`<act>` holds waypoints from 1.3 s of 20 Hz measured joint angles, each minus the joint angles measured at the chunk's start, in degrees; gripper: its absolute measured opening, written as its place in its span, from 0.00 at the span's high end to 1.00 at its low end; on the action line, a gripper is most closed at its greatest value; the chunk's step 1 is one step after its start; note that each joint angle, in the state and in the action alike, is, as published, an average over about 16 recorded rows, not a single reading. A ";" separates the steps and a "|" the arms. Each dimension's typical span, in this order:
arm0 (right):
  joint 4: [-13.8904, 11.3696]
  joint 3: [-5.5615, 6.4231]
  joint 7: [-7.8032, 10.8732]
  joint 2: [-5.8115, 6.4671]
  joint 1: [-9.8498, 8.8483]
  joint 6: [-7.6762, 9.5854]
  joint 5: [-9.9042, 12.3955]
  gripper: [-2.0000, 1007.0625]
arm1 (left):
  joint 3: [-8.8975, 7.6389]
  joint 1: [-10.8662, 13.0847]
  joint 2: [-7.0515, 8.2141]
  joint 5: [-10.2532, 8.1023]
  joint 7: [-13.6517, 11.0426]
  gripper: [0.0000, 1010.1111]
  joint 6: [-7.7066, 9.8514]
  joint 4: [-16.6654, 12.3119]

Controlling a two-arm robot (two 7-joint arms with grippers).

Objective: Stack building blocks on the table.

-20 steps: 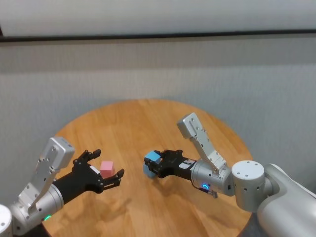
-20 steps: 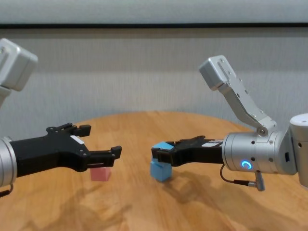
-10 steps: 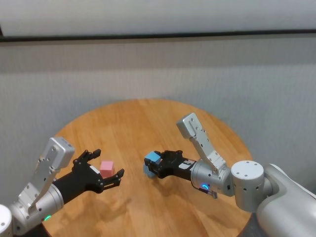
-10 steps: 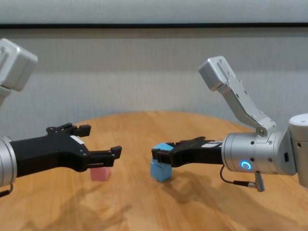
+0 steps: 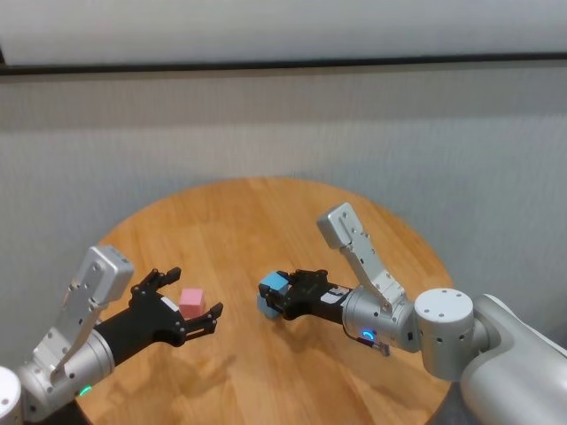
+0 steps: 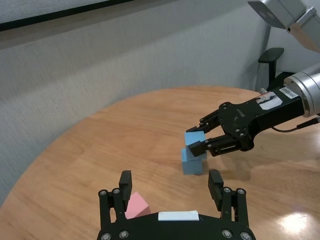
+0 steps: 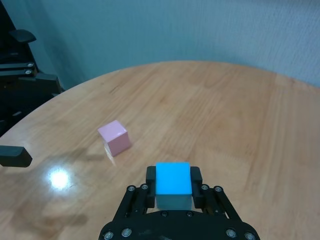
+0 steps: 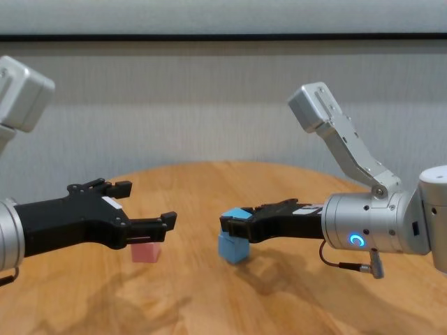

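Your right gripper (image 5: pixel 276 295) fingers are loosening around the top blue block (image 5: pixel 274 283), sitting right on the bottom blue block (image 8: pixel 231 250). Your left gripper (image 5: pixel 184 308), fingers wide apart, hangs over the pink block (image 5: pixel 191 299).

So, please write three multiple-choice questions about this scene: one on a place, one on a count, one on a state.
1. Where is the pink block?
A. on the table, by the left gripper
B. on top of a blue block
C. inside the right gripper

2. How many blocks are blue?
A. one
B. two
C. three

3. How is the left gripper?
A. shut on the pink block
B. shut, empty
C. open, empty

Answers:
1 A: it lies alone on the wood.
2 B: the upper blue block sits on the lower blue block, between the fingers of the right gripper.
3 C: its fingers stand apart, holding nothing.
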 joint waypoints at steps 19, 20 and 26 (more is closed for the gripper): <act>-7.09 2.37 -2.82 2.71 -2.83 -2.15 0.18 0.09 | 0.00 0.00 0.00 0.00 0.00 0.01 0.00 0.00; -8.02 2.71 -3.13 3.18 -3.20 -2.27 0.22 0.07 | 0.00 0.00 0.00 0.00 0.00 0.01 0.00 0.00; -13.15 5.08 -5.14 6.51 -5.79 -2.58 0.43 0.01 | 0.00 0.00 0.00 0.00 0.00 0.01 0.00 0.00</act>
